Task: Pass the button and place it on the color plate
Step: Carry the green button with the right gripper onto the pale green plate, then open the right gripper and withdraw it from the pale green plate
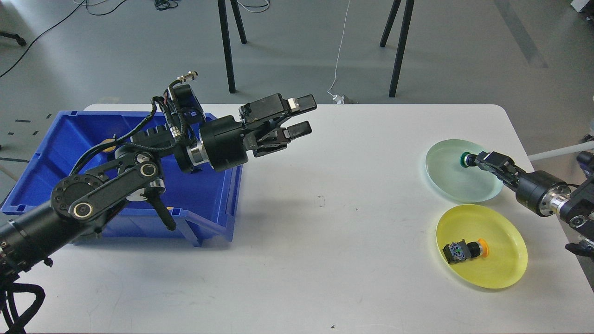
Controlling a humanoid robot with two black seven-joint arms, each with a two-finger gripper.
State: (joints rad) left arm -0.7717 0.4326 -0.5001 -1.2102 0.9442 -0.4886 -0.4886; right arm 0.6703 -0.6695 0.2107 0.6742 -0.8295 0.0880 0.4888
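Green button [463, 160] sits over the pale green plate [445, 178] at far right, pinched in my right gripper [469, 160]. It looks small, hard, light; I hold its black body. My left gripper [301, 116] is spread, empty.

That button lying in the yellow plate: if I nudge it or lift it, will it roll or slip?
The button lies on its side in the yellow plate, so its round orange cap may let it rock. Its blocky dark body should stop a full roll. It looks rigid and small, probably light; the plate's smooth surface may let it slide.
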